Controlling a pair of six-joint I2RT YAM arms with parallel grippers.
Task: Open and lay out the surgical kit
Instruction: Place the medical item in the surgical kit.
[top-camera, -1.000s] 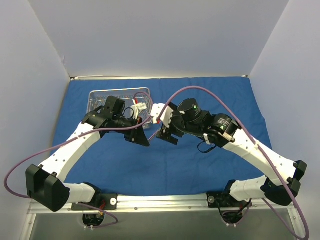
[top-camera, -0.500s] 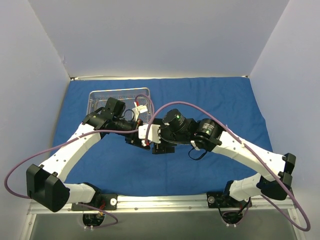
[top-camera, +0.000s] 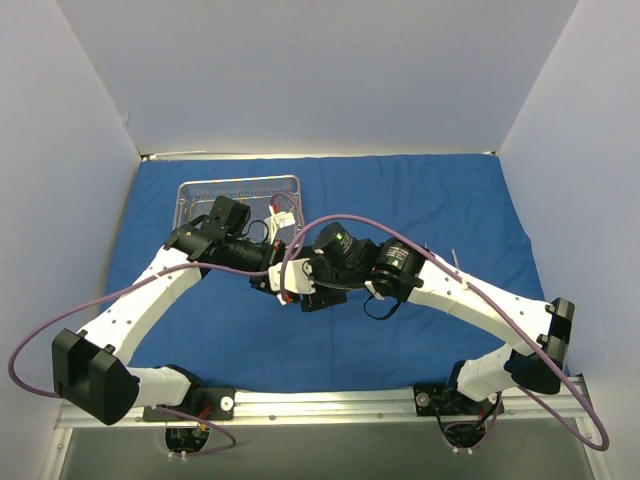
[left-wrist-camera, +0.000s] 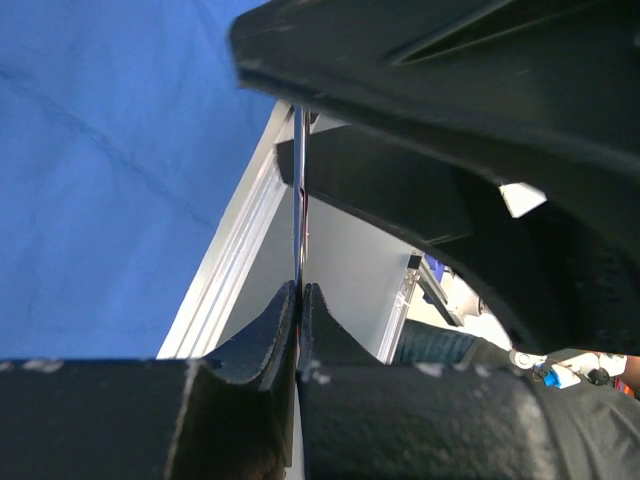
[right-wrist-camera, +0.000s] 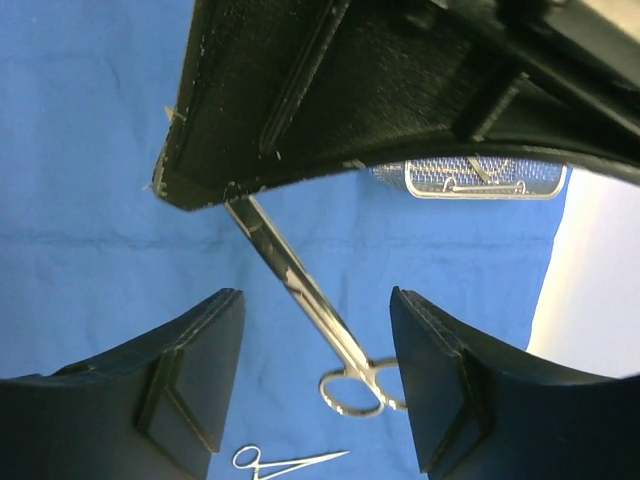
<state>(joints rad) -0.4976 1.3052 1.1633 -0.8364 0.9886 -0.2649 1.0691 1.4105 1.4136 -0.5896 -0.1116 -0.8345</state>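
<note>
The royal-blue cloth wrap (top-camera: 430, 200) lies spread over the table. On its far left stands the silver wire-mesh tray (top-camera: 237, 192), also seen in the right wrist view as the tray (right-wrist-camera: 480, 178). My left gripper (top-camera: 272, 280) is shut on the blade end of a long silver scissor-like instrument (left-wrist-camera: 298, 190), held above the cloth. My right gripper (top-camera: 298, 290) is pressed close to it. Its open fingers (right-wrist-camera: 200, 350) straddle that instrument's shank (right-wrist-camera: 300, 290), with the ring handles (right-wrist-camera: 352, 392) near the right pad. A second, smaller instrument (right-wrist-camera: 290, 461) lies on the cloth below.
White walls enclose the table on three sides. A metal rail (top-camera: 320, 402) with both arm bases runs along the near edge. Purple cables (top-camera: 440, 215) loop over both arms. At least one instrument (right-wrist-camera: 485, 186) lies in the tray.
My right arm has swung left and down until its gripper meets the left gripper, and its jaws have narrowed somewhat. The left arm has held still with the instrument.
</note>
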